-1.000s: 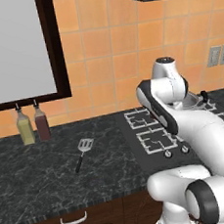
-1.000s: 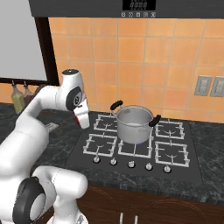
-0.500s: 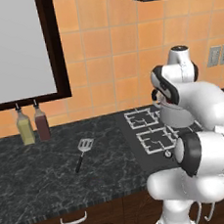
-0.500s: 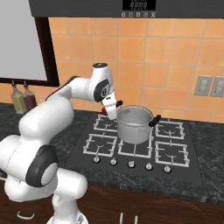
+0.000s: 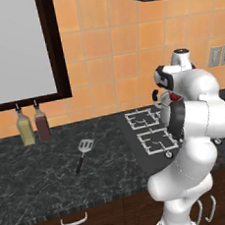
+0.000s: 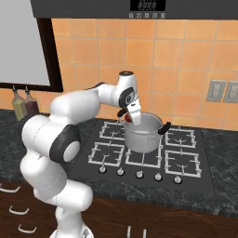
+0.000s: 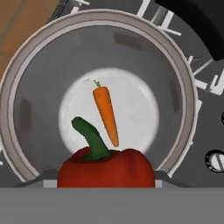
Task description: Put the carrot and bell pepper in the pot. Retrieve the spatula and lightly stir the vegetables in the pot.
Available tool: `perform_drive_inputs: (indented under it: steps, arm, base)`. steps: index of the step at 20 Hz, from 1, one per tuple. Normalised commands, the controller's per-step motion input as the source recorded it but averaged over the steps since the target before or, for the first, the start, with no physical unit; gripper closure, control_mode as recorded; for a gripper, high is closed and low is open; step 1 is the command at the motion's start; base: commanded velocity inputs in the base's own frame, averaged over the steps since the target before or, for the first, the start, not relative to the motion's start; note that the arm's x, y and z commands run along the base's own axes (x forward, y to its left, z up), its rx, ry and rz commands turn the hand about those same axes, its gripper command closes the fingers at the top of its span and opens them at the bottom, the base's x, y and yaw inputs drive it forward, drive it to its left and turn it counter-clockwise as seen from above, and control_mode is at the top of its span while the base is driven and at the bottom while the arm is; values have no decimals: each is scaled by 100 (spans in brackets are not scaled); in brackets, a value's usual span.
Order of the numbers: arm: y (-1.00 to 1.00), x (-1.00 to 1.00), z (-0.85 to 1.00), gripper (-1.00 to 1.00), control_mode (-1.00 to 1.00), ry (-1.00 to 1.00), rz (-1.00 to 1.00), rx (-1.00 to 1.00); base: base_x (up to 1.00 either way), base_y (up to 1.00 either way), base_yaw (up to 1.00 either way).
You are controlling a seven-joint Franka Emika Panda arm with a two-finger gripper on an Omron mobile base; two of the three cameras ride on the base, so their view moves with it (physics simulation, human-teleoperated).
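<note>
Over the pot (image 6: 142, 134) on the stove, the claw (image 6: 131, 117) is gripping the red pepper (image 7: 106, 168), stem up, as the hand view is showing. Inside, the carrot (image 7: 106, 114) is lying on the pot's floor, its tip pointing toward the pepper. Left base view is showing the spatula (image 5: 83, 153) lying on the table (image 5: 53, 180), blade toward the wall, well apart from the stove.

Both base views are looking forward and down, sharing the black gas stove (image 5: 151, 130) (image 6: 148, 153); the hand view is peering closely down into the round silvery steel pot (image 7: 26, 87).
</note>
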Motion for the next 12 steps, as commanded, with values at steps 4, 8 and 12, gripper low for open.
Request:
perform_drive_inputs:
  steps: [4,8,12]
  arm:
    - [-43,35,-53,100,-100,3,0,0]
    - [-21,23,-45,100,-100,1,1,0]
    - [-7,31,-43,100,-100,3,4,-1]
  base:
    - [0,0,0]
    - [0,0,0]
    - [0,0,0]
